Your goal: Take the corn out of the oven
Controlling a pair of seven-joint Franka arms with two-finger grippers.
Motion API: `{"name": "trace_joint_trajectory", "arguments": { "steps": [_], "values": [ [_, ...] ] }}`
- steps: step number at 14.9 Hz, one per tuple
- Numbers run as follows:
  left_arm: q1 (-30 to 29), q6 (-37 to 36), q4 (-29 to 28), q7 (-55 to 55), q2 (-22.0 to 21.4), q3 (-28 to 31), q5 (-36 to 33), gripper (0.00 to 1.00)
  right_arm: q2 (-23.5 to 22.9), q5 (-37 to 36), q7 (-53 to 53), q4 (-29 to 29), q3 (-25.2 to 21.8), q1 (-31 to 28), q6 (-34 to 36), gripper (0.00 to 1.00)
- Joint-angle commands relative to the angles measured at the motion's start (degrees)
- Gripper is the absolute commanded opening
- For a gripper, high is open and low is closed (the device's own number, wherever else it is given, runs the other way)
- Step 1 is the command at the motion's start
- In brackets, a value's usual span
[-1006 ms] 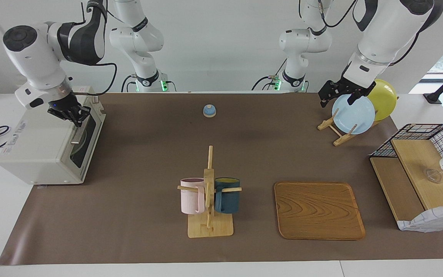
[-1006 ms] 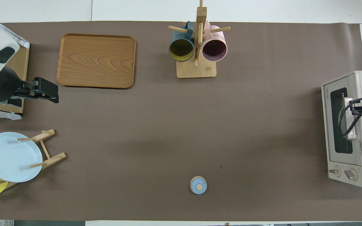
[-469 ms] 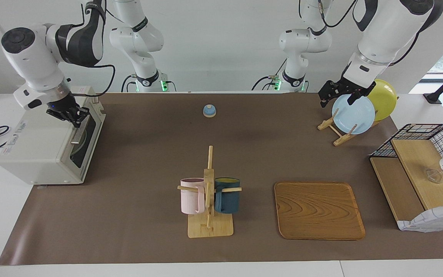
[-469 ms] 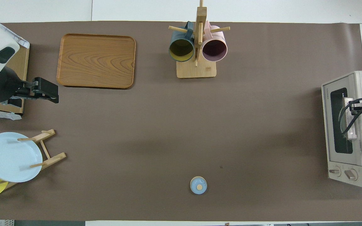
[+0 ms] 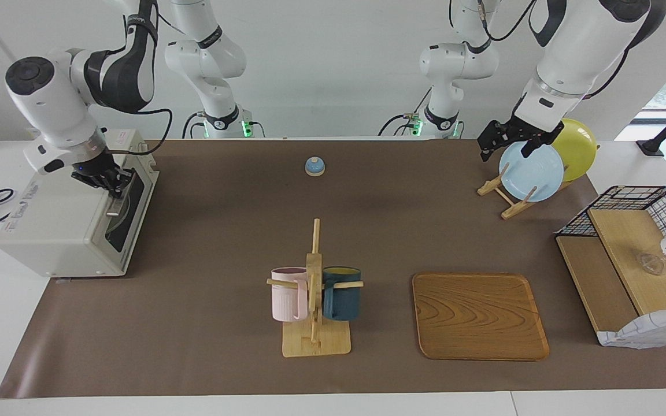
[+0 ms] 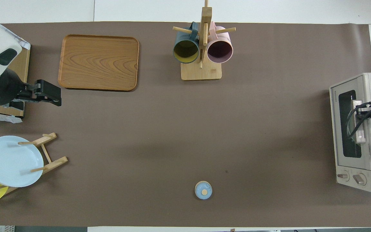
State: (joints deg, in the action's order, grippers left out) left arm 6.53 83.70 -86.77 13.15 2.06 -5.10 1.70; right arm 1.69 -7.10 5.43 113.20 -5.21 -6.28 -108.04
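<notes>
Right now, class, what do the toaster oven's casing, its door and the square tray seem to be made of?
Toaster oven casing: probably painted metal, off-white, matte; flat panels, sharp folded edges.
Oven door: dark glass, apparently; it shines and shows the inside dimly.
Tray: wood or wood-look laminate, smooth satin finish; curved grain lines run across it.

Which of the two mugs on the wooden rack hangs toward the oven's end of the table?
The pink mug; the dark blue mug hangs toward the wooden tray.
</notes>
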Motion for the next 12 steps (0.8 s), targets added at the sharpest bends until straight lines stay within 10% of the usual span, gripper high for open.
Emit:
{"name": "trace_joint_trajectory", "arguments": {
  "steps": [1,12],
  "values": [
    [0.41,0.94,-1.56,0.04,-1.27,0.18,-0.47,1.00,0.60,-0.37,1.07,1.58,0.38,-0.66,-1.38,0.00],
    [-0.20,1.20,-1.56,0.04,-1.27,0.18,-0.47,1.00,-0.28,0.78,-0.34,8.78,0.64,3.73,-9.46,0.00]
  ]
}}
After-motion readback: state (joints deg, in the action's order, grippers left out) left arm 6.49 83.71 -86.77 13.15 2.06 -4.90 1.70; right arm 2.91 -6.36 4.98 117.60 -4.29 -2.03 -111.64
